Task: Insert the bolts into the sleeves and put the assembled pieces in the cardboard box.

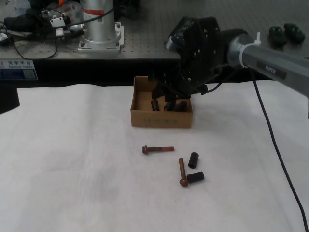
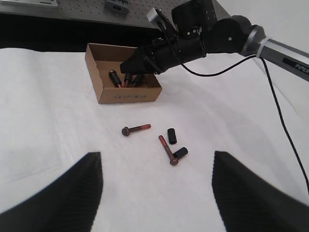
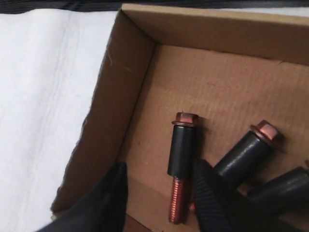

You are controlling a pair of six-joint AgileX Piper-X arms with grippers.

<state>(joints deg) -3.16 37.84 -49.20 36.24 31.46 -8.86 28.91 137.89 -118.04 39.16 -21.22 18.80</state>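
Your right gripper (image 3: 159, 183) hangs inside the box (image 3: 116, 96), jaws released, fingers spread either side of one assembled piece (image 3: 183, 150) that lies flat on the cardboard floor, head pointing away from the fingers. Two more assembled pieces (image 3: 244, 152) lie just beside it, fanned out. Your left gripper (image 2: 157, 157) sits back above the cloth (image 2: 53, 121), jaws wide apart, nothing between them. On the cloth in front of the box, the far bolt (image 1: 158, 149) lies alone, crosswise. The near bolt (image 1: 182, 171) lies lengthwise, its head towards you, just beside the near sleeve (image 1: 195, 177). The far sleeve (image 1: 193, 160) sits close by the near bolt's shank, apart from it.
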